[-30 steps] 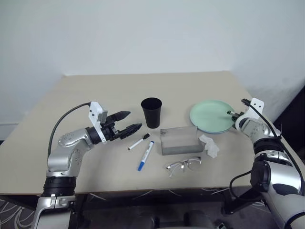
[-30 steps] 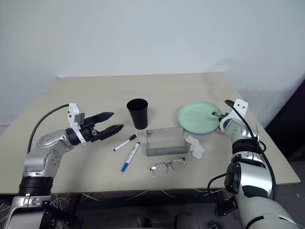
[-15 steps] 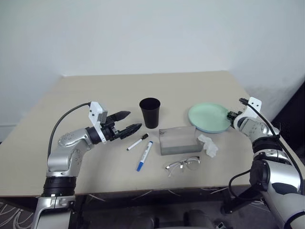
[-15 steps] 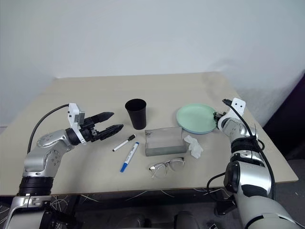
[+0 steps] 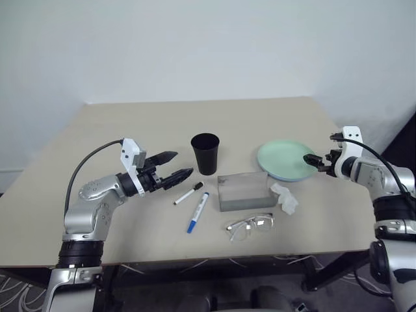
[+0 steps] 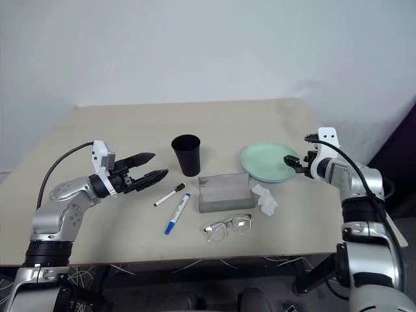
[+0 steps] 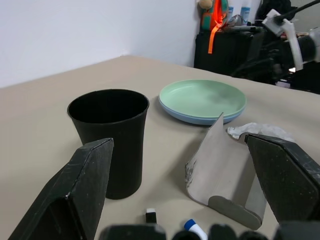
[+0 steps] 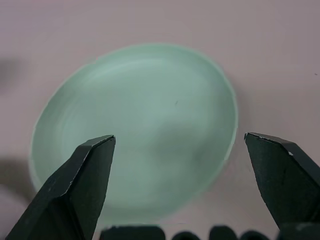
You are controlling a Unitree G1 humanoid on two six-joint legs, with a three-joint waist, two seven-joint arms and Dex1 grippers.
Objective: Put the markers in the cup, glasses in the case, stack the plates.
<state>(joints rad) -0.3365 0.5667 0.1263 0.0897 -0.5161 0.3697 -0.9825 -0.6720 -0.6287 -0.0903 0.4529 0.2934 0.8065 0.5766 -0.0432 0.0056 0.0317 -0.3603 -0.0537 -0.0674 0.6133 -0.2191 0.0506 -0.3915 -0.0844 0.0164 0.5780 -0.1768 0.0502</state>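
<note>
A pale beige rectangular table [image 5: 130, 130] stands against a plain white wall [image 5: 195, 45], with a dark area past its right-hand edge, and the left wrist view shows dark furniture and an orange strap behind the table. Near the middle stands the black tapered plastic cup [image 5: 205, 153], upright and empty. Just in front of it lie the two white-barrelled markers: the shorter marker with a black cap [image 5: 188, 193] and, beside it, the longer marker with blue ends [image 5: 198, 212]. To their right sits the flat grey rectangular case [image 5: 244, 190], open, and in front of it lie the clear-framed glasses [image 5: 251, 225]. A crumpled white tissue [image 5: 285, 197] lies at the case's right end. Behind that, the round mint green plate [image 5: 285, 159] rests on top of the light blue plate [image 7: 200, 119], whose rim shows beneath it. The left gripper [image 5: 173, 166] hovers left of the cup, fingers spread, empty. The right gripper [image 5: 314, 160] hangs over the green plate's right rim, fingers wide apart, holding nothing. A second ago this gripper was closed low at the plate's right rim; since then it has let go, lifted and turned, while the left arm has not moved.
</note>
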